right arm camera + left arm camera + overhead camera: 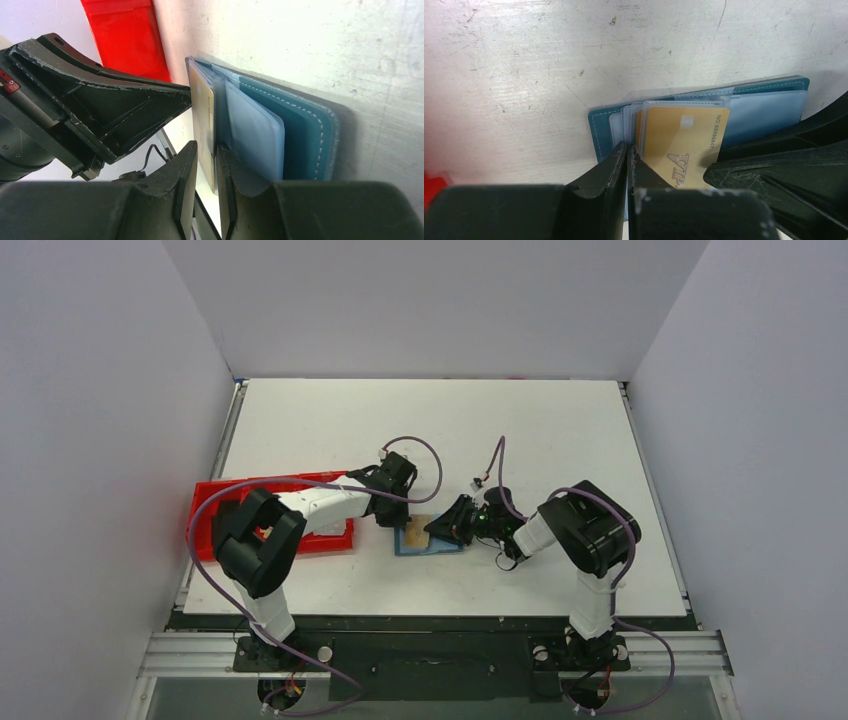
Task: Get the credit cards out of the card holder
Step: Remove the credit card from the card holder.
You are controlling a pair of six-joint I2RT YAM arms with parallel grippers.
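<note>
On the white tabletop [520, 430], near the red tray [205, 502], we see the holder [412, 543] lying open, its gold card [679, 145] pinched by our right fingers [186, 170], our left fingers [620, 161] clenched at its edge.

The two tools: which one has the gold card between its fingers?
The right tool: the gold card sits edge-on between its fingers. The left tool is shut beside that card.
</note>
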